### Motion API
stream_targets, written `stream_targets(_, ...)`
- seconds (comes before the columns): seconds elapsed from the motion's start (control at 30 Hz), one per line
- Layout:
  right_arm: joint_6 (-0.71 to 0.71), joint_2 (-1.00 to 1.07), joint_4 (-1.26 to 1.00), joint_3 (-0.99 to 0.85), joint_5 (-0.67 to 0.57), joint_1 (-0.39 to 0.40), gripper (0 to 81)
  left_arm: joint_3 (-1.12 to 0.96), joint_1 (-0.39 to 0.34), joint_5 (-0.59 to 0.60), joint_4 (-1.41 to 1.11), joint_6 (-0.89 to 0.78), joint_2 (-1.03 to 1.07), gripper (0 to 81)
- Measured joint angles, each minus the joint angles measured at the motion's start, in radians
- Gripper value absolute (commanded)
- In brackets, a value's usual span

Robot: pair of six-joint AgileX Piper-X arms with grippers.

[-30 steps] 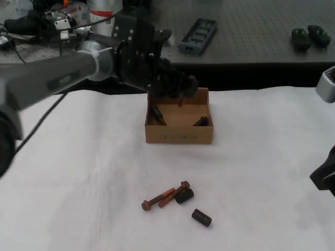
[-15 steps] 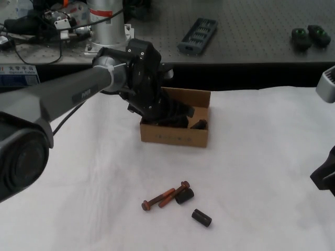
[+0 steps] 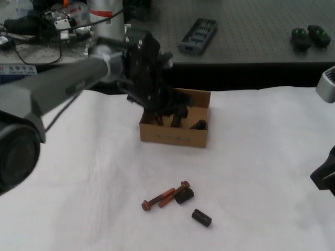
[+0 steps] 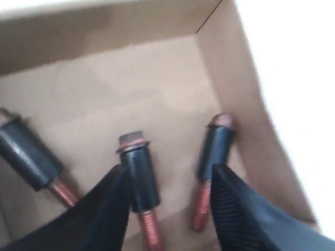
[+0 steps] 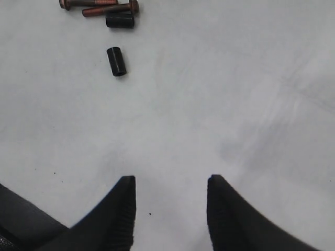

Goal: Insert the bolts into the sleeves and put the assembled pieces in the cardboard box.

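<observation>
White cloth (image 3: pixel 261 157) covers the table. Three assembled pieces (image 4: pixel 138 172) lie in the cardboard box (image 3: pixel 175 137), with the left gripper (image 4: pixel 169 172) spread just above them. Two bolts (image 3: pixel 157 198) and two sleeves (image 3: pixel 201 217) (all loose) lie on the cloth, and the right gripper (image 5: pixel 171 180) hangs spread over it.

The label at the table edge reads "Optical Table" (cardboard box (image 3: pixel 174 137) print blurs).

Lab: perforated optical bench (image 3: pixel 251 31), tangled cables (image 3: pixel 31 25) behind.
</observation>
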Motion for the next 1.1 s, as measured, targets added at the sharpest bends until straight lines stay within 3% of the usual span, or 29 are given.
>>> stream_targets(0.07,0.000,0.000,0.000,0.000,0.000,0.000,32.8,0.000,0.001,0.021,0.000,0.000,-0.038,23.0)
stream_targets(0.2,0.000,0.000,0.000,0.000,0.000,0.000,32.8,0.000,0.001,0.040,0.012,0.000,-0.089,1.7)
stream_targets(0.23,0.000,0.000,0.000,0.000,0.000,0.000,32.8,0.000,0.001,0.048,0.025,0.000,-0.107,0.3)
stream_targets(0.4,0.000,0.000,0.007,0.000,0.003,0.000,32.8,-0.002,0.001,0.077,0.151,0.006,-0.177,0.6)
stream_targets(0.5,0.008,0.000,0.024,0.000,0.004,0.000,32.8,-0.002,0.001,0.042,0.388,0.158,-0.255,0.6)
stream_targets(0.67,0.039,0.000,0.028,0.000,0.004,0.000,32.8,0.056,-0.006,0.015,0.505,0.218,-0.336,0.6)
stream_targets(1.1,0.064,-0.062,0.007,0.158,0.004,0.000,32.8,0.590,-0.058,0.009,0.437,0.228,-0.763,0.6)
